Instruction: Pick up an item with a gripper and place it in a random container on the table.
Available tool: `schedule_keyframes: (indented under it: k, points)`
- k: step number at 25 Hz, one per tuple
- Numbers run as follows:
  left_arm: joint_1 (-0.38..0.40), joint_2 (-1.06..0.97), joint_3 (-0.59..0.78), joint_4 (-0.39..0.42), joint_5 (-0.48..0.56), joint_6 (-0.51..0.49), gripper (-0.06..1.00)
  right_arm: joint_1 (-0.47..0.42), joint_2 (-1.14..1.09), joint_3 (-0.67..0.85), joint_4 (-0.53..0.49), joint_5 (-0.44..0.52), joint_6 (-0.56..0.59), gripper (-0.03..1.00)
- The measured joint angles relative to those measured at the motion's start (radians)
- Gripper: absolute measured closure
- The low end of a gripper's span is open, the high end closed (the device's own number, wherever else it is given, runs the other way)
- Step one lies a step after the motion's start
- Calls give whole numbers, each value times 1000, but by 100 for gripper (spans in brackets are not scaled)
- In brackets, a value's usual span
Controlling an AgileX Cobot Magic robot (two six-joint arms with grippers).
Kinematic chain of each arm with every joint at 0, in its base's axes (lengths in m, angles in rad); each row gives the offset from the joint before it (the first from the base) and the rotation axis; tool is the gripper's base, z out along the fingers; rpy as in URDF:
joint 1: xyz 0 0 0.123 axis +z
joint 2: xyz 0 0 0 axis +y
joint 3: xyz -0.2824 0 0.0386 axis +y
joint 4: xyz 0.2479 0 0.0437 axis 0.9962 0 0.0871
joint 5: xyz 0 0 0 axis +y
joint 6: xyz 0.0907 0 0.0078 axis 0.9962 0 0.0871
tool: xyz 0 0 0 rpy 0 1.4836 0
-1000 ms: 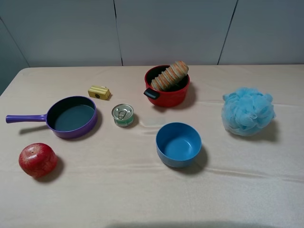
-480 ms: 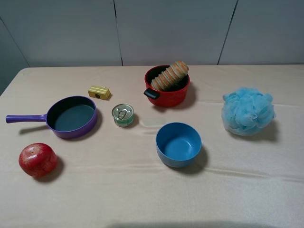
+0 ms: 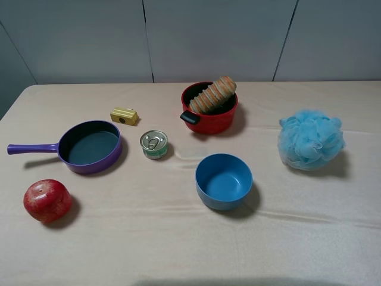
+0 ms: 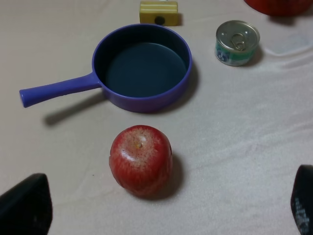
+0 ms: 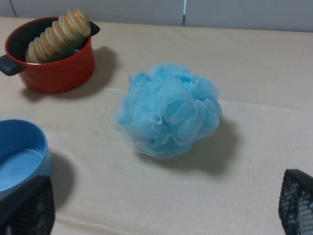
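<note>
The ribbed tan and orange bread loaf (image 3: 213, 95) lies tilted inside the red pot (image 3: 209, 117) at the back middle of the table (image 3: 178, 238), with one end resting over the rim. It also shows in the right wrist view (image 5: 57, 35), inside the pot (image 5: 54, 71). Neither gripper appears in the exterior high view. My left gripper (image 4: 162, 208) is open and empty, with the red apple (image 4: 141, 159) just ahead of it. My right gripper (image 5: 161, 205) is open and empty, in front of the blue mesh puff (image 5: 167, 109).
A purple long-handled pan (image 3: 89, 146), a small tin can (image 3: 154, 144), a yellow block (image 3: 124, 115) and the red apple (image 3: 47, 200) lie on the left. A blue bowl (image 3: 224, 180) stands in the middle and the blue puff (image 3: 310, 139) on the right.
</note>
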Motion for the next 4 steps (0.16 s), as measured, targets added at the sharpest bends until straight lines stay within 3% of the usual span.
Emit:
schedule_keyframes:
  k: [4]
  points:
    - [0,0,0,0,0,0,-5,0,0,0,0,0,0,27]
